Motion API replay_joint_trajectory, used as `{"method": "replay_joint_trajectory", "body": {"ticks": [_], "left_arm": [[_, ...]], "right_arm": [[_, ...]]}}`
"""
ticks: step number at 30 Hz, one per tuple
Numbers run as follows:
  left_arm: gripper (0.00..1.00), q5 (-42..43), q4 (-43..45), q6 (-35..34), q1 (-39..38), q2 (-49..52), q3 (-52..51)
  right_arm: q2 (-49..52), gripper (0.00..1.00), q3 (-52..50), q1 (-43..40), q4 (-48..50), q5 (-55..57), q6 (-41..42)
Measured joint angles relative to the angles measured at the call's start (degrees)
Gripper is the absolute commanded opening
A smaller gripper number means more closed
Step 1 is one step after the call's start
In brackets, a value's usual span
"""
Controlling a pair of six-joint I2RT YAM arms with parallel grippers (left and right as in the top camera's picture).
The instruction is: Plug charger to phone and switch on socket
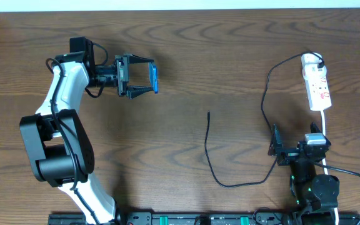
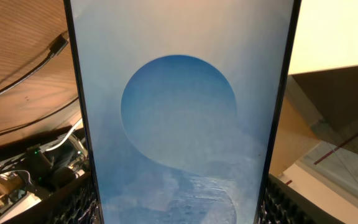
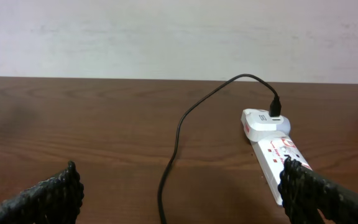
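The left claw (image 1: 147,77) is gripping the phone (image 1: 155,79) by its two long edges, over the far left part of the table (image 1: 186,50). The screen is facing the wrist camera and is showing a pale blue picture with a darker blue circle (image 2: 179,112). I cannot read any word on it.

The right claw (image 1: 272,145) is standing wide apart and is holding nothing, well above the near right part of the table.

The thin black cable (image 1: 209,150) is lying on the wood. Its small tip (image 1: 209,114) is resting near the middle of the table, well apart from the phone. Its other end (image 3: 275,109) is sitting in the far end of the white power strip (image 1: 317,84), at the far right. Red marks (image 3: 283,148) are showing on the strip, but they are too small to read.

The table is dark brown wood with a strong grain. Behind it a plain pale wall (image 3: 166,31) is showing.
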Motion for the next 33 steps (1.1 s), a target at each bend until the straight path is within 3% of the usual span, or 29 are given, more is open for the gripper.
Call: {"method": "replay_joint_trajectory", "body": {"ticks": [33], "left_arm": [[0.08, -1.2, 0.0, 0.0, 0.0, 0.0, 0.0]], "right_arm": [[0.0, 0.99, 0.0, 0.0, 0.0, 0.0, 0.0]]}}
